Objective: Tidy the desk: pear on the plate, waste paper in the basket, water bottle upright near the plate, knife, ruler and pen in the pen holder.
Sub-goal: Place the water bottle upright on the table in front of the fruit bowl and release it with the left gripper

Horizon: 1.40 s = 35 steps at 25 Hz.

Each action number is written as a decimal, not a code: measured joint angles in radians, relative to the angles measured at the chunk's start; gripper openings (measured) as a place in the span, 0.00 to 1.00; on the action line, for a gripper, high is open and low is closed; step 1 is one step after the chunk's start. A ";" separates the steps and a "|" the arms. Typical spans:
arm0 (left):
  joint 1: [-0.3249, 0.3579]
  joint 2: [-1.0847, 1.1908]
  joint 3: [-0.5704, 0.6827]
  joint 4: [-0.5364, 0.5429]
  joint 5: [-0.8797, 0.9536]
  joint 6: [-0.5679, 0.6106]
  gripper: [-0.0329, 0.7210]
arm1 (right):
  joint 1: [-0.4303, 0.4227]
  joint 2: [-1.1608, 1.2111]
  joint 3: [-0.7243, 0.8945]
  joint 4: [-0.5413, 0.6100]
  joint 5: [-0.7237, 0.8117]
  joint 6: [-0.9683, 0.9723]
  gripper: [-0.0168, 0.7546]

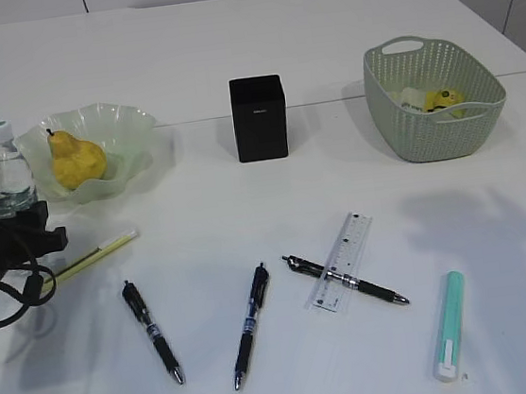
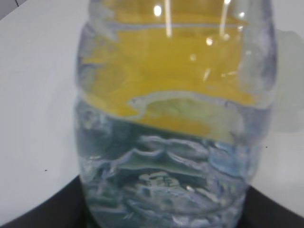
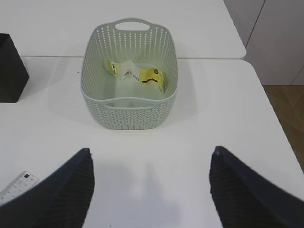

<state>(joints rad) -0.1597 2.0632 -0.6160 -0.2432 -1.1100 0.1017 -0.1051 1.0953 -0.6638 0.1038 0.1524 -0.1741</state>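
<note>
The water bottle (image 1: 3, 168) stands upright just left of the plate (image 1: 127, 127), and its clear ribbed body (image 2: 171, 142) fills the left wrist view. My left gripper (image 1: 10, 214) (image 2: 164, 219) is shut on its lower part. The yellow pear (image 1: 76, 161) lies on the plate. Waste paper (image 3: 142, 75) (image 1: 442, 99) lies inside the sage-green basket (image 3: 128, 114) (image 1: 483, 124). My right gripper (image 3: 151, 190) hangs open over bare desk in front of the basket. The clear ruler (image 1: 343, 261) lies across a black pen (image 1: 378, 290). The teal knife (image 1: 448, 325) lies front right. The pen holder (image 1: 259, 117) stands at centre.
Two more black pens (image 1: 152, 331) (image 1: 251, 324) lie at the front centre. A thin yellow-green pen (image 1: 94, 256) lies beside the left arm. The ruler's corner (image 3: 16, 185) and the pen holder's edge (image 3: 9, 66) show in the right wrist view.
</note>
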 joint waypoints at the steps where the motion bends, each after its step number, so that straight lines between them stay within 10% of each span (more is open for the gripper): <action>1: 0.000 0.000 0.000 0.000 0.000 0.000 0.55 | 0.000 0.000 0.000 0.000 0.000 0.000 0.78; 35: 0.000 0.015 0.001 0.000 0.002 0.000 0.58 | 0.000 0.000 0.000 0.000 0.000 0.000 0.78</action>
<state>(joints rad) -0.1597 2.0783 -0.6154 -0.2432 -1.1078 0.1017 -0.1051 1.0953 -0.6638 0.1038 0.1524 -0.1741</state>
